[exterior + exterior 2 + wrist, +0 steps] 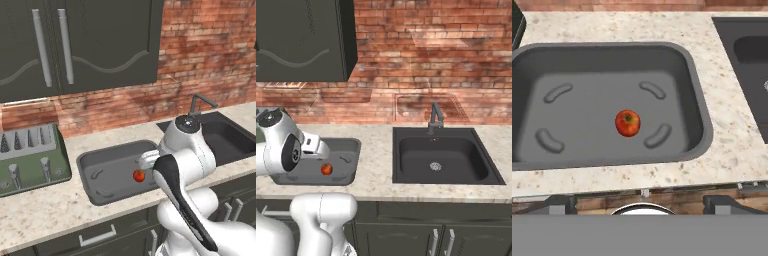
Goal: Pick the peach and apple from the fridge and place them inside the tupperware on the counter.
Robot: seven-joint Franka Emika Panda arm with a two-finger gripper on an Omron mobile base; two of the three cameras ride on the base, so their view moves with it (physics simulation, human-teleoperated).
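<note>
The claw hangs above the container with its two dark fingertips set wide apart and nothing between them. Below it, an apple lies loose on the container's floor, a little toward the near wall and well apart from the rim on every side. Four short raised ridges mark the floor around the apple; the nearest one sits just beside it, toward the sink side.

In the left base view the arm's white wrist overhangs the container's right rim, and the apple shows just beside it. In the right base view the apple lies near the container's front wall.

A strip of speckled counter runs between the container and the black sink. On the container's other side stands the green toaster, near but not touching. Dark wall cabinets hang well above the counter, against a brick wall.
</note>
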